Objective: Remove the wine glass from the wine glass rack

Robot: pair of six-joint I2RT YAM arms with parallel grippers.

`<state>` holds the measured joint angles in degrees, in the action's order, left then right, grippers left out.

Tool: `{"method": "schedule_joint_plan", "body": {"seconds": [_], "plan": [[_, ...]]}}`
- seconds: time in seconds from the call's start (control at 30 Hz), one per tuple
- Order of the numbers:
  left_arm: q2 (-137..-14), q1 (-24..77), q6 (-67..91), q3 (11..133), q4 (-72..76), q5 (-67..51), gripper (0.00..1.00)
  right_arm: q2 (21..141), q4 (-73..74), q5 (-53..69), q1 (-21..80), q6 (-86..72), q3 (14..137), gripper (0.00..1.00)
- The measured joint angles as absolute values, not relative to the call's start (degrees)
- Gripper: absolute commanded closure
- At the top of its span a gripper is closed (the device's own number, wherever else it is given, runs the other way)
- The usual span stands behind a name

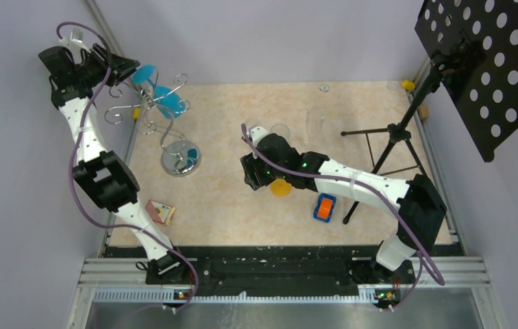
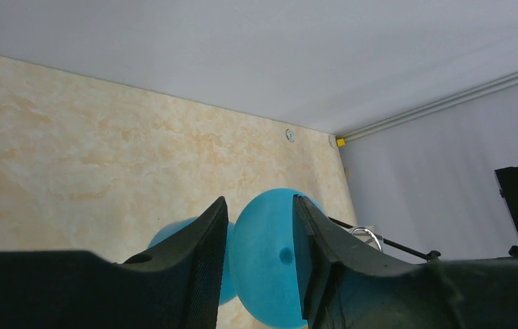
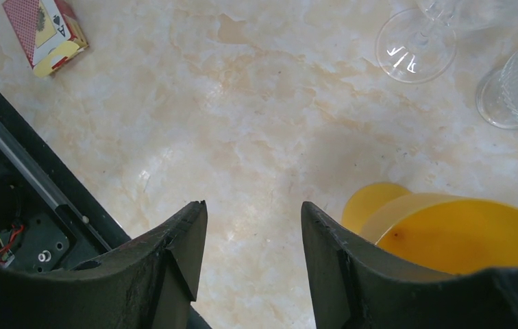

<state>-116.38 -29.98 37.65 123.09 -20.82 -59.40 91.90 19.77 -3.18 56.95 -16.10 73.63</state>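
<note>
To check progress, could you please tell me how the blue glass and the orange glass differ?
The blue glass is up on the wine glass rack, at the left gripper's fingertips; the orange glass sits on the table, beside the right gripper's open fingers, outside them. Both are coloured, not clear.

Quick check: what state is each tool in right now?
Left tool: jaws astride the blue wine glass; whether it grips cannot be told.
Right tool: open, holding nothing; orange glass lies beside it.

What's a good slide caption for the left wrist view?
Left tool brackets a blue wine glass above the marbled table; contact unclear.
</note>
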Motion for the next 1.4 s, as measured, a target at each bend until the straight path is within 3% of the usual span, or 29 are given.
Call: {"method": "schedule_joint_plan", "body": {"seconds": [0.1,0.2,0.43,0.67,0.87,1.1,1.2,1.4], "plan": [[-116.2,-29.9,37.5,122.8,-20.5,-59.4,0.59,91.9,19.8,-3.2,57.0,-16.1,73.6,0.46],[-115.8,-29.9,35.2,122.7,-21.3,-58.7,0.46,91.9,19.8,-3.2,57.1,-16.1,73.6,0.46],[-114.0,-30.0,28.9,120.5,-21.8,-55.7,0.35,91.9,19.8,-3.2,57.3,-16.1,73.6,0.46],[-112.3,-30.0,29.7,117.1,-16.2,-56.9,0.45,91.9,19.8,-3.2,57.3,-16.1,73.6,0.46],[-114.7,-30.0,29.9,121.3,-16.9,-60.8,0.5,92.5,19.7,-3.1,57.4,-16.1,74.4,0.46],[-116.2,-30.0,29.1,121.8,-18.5,-63.7,0.43,93.7,19.8,-2.9,57.4,-16.1,75.2,0.46],[-116.2,-30.0,27.6,121.9,-19.0,-63.4,0.52,94.1,20.0,-2.9,57.4,-16.1,75.2,0.46],[-116.2,-30.0,26.9,122.0,-19.0,-63.7,0.79,94.4,20.2,-2.9,57.4,-16.1,75.2,0.46]]}}
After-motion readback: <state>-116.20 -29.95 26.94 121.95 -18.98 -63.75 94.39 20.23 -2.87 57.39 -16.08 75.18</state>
